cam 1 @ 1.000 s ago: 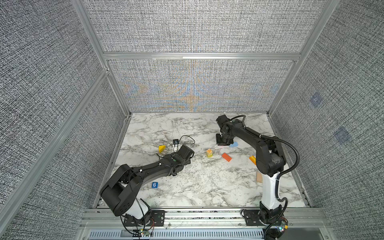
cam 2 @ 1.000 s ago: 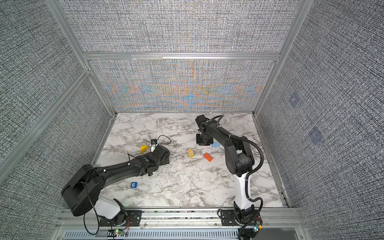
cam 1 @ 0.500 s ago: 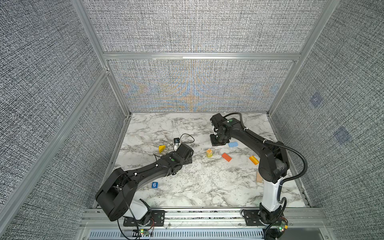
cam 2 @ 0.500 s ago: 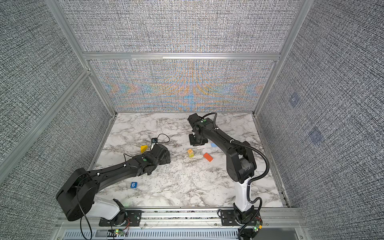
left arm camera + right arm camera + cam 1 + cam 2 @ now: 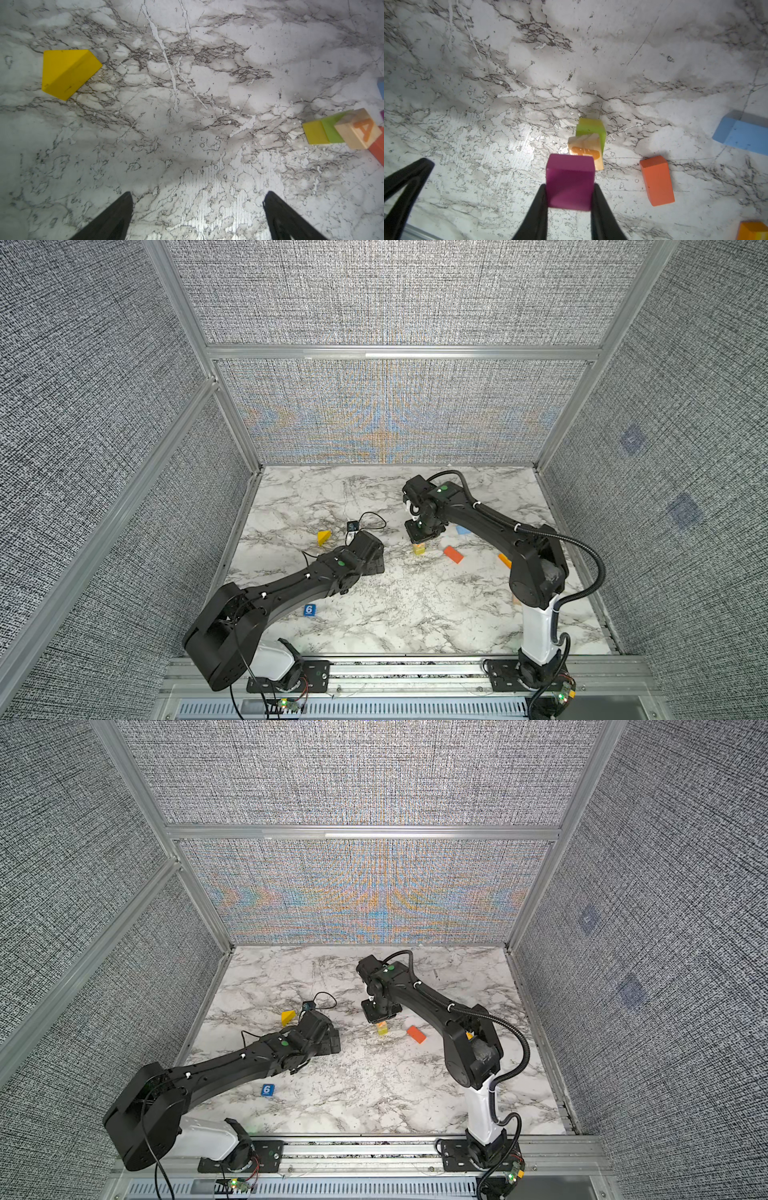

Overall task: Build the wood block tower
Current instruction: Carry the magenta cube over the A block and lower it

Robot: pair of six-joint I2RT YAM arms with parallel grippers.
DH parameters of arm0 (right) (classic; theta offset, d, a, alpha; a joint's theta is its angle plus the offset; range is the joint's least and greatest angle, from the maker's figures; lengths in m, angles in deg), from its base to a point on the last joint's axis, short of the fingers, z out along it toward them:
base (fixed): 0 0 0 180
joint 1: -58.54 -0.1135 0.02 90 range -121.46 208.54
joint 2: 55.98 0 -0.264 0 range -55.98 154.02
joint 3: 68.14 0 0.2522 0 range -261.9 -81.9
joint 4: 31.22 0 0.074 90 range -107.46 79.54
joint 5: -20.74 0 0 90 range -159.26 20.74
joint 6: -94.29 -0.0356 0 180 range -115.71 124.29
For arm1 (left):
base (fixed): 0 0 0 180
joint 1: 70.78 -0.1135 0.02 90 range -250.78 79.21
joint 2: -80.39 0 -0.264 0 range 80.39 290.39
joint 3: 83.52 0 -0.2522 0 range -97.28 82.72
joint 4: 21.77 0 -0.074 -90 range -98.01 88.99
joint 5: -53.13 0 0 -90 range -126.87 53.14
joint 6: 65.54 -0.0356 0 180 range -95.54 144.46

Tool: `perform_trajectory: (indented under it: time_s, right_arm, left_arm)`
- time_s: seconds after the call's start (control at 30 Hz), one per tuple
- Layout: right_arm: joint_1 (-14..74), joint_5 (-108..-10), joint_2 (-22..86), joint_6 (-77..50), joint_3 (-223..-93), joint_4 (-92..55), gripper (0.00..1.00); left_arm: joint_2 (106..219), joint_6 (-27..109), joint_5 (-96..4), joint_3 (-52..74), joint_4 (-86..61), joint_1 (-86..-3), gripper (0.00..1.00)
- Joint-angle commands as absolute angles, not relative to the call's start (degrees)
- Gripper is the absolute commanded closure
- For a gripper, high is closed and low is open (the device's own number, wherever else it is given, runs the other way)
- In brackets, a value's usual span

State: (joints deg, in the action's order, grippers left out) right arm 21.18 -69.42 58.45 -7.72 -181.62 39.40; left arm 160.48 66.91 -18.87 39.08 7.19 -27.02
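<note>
The tower (image 5: 419, 548) is a short stack near the table's middle: a yellow cube (image 5: 314, 133), a lime cube (image 5: 590, 128) and an "A" cube (image 5: 586, 151) on top. My right gripper (image 5: 570, 193) is shut on a magenta cube (image 5: 570, 182) and hangs just above that stack in both top views. The left gripper (image 5: 197, 199) stands open over bare marble with nothing between its fingers. A yellow wedge (image 5: 323, 537) lies beyond it.
An orange slab (image 5: 453, 554) lies right of the stack and a blue slab (image 5: 462, 529) behind it. A yellow-orange block (image 5: 505, 561) sits near the right arm. A blue "6" cube (image 5: 308, 609) lies at the front left. Walls enclose the marble table (image 5: 415, 614).
The right arm has swung left with the magenta cube, from beside the blue slab to over the stack. The left arm has barely shifted.
</note>
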Motion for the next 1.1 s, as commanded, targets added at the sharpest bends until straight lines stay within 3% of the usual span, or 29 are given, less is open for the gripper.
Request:
perform_trajectory:
  time_s: [0.0,1.07]
  right_arm:
    - [20.9,-71.1,58.6,-6.4,-181.8,41.5,0.77]
    - [20.8,-72.6,60.8,-3.6,-180.7,40.2,0.76]
  left_arm:
    - [160.6,67.5,-19.2,39.0,8.0,-27.0,0.01]
    - [165.0,67.6,-19.7,37.8,6.7,-27.1,0.01]
